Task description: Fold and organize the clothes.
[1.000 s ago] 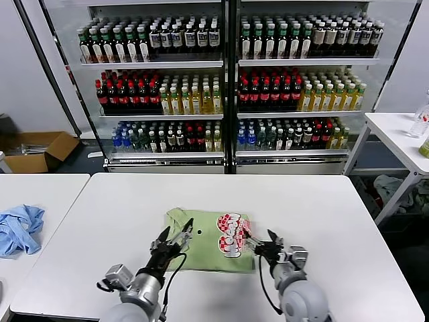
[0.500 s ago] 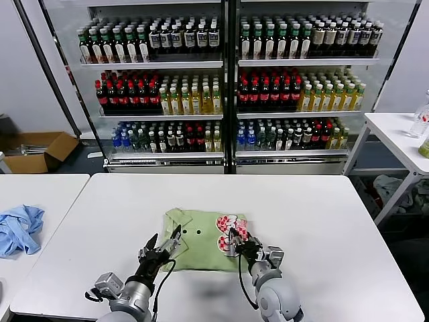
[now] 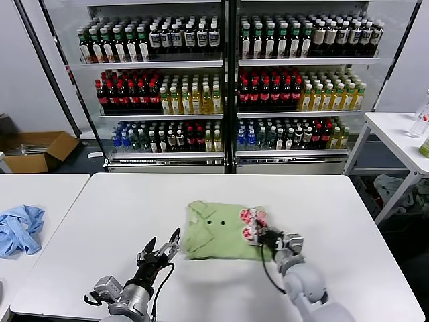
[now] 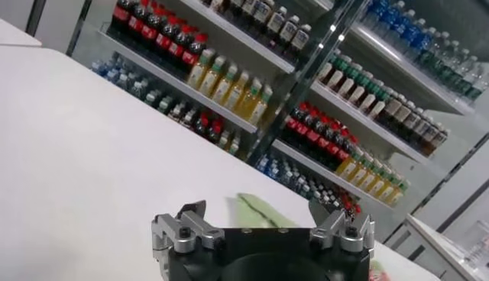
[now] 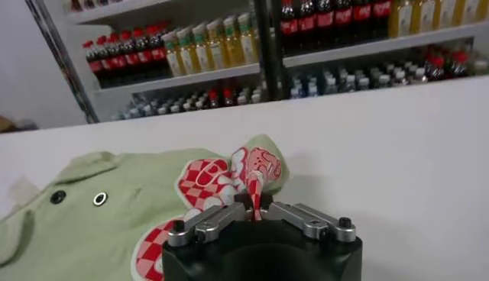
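The light green polo shirt (image 3: 218,231) lies folded on the white table (image 3: 335,201), collar and two dark buttons (image 3: 206,221) up. Its red-and-white checkered print (image 3: 253,225) is at its right end. My right gripper (image 3: 266,237) is shut on a pinched fold of that print, seen in the right wrist view as the gripper (image 5: 253,205) clamping checked cloth at the shirt's right end. My left gripper (image 3: 161,249) stands open a little left of the shirt, not touching it. In the left wrist view the gripper (image 4: 260,219) holds nothing, with the shirt's edge (image 4: 256,206) beyond.
A light blue cloth garment (image 3: 19,228) lies on the neighbouring table at far left. Glass-fronted shelves of bottles (image 3: 228,87) fill the back. A cardboard box (image 3: 37,149) is on the floor at left, and a white side table (image 3: 402,134) is at right.
My right gripper closed on the checked print and drew the shirt to the right. The shirt's left edge has come away from my open left gripper, which pulled back slightly.
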Controlling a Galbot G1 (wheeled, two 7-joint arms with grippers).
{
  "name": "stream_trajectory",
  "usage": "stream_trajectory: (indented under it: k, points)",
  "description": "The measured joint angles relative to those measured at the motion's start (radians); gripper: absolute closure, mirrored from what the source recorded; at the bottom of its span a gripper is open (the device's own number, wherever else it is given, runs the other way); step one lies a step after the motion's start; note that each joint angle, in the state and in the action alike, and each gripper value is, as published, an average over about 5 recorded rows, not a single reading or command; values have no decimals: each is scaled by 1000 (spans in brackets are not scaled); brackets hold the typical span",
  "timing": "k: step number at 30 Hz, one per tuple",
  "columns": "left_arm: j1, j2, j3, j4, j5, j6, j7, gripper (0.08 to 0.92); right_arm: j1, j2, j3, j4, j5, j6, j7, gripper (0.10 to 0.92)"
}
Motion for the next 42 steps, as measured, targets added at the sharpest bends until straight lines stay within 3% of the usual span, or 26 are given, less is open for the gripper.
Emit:
stream_trajectory:
  k: [4,13,26,42]
  points:
    - [1,-1,7,7,19,-8,6,177,13,-44,17,2,-15,-14,-13,855]
    - [12,16,25,9,124,-46,25,177,-54,-83,71,79,-128,60,8,600]
    - [36,39,54,-2,309,-127,52,177,-385,-62,274,321,-245,171,-4,235]
    - [61,36,51,-6,444,-168,65,177,-618,-74,445,477,-273,249,1,203]
